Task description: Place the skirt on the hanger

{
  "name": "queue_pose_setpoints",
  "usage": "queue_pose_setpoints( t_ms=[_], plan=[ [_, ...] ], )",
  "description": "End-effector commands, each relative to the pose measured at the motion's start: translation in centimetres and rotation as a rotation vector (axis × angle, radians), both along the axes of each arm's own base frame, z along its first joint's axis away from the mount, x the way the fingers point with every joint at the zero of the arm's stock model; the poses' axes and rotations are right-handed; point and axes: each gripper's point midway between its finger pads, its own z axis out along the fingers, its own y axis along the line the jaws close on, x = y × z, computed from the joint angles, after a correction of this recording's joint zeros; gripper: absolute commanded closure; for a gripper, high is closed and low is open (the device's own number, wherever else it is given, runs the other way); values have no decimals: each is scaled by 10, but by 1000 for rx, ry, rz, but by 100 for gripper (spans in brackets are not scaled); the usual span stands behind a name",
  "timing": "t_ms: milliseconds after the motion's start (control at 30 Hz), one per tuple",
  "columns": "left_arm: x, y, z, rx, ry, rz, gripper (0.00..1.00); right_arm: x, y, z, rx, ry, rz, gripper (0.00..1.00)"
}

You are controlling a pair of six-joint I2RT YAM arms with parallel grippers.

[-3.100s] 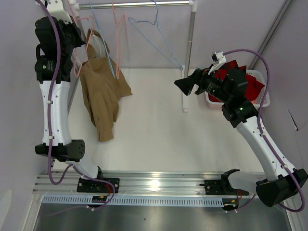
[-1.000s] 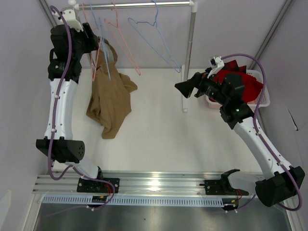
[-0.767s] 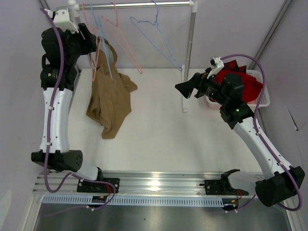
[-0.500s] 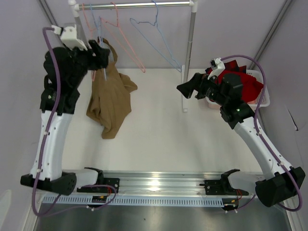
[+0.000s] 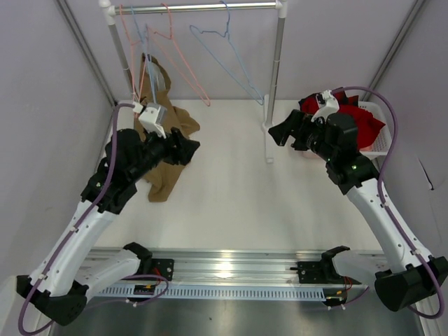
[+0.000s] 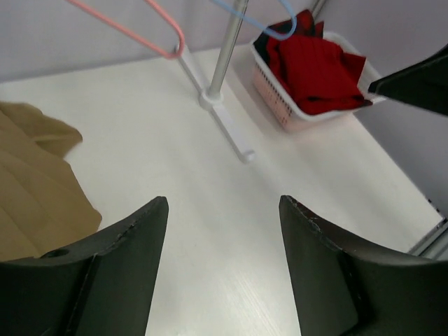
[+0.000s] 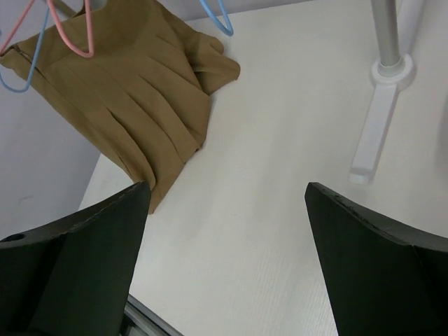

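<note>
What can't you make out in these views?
Top view: middle of the skirt, under the left arm; wires at its waist too thin to sort.
Left wrist: skirt cut by the left edge, partly behind the left end effector.
Right wrist: hanger and skirt top cut by the top edge.

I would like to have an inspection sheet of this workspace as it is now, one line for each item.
Surface: white table, no spill seen.
Job's things: skirt hangs at the left end of the rack, lower part on the table; salmon-pink hanger at its top edge, seating unclear.
Clutter: red garment in a basket.
Grippers: left gripper open, empty; right gripper open, empty.
Cables: purple cables along both arms, none seen snagged.
Surroundings: rack with light blue hangers; lilac walls.
</note>
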Motion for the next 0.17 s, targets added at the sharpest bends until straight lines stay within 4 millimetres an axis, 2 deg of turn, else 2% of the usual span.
queue_pose_setpoints(
  t_ms=[0, 133],
  plan=[
    [-8, -4, -2, -37, -9, -26, 29, 1, -6, -12, -3, 34, -38, 1],
    [-13, -8, -11, -33, 10, -59, 29, 3, -6, -19, 0, 47, -49, 0]
  ],
)
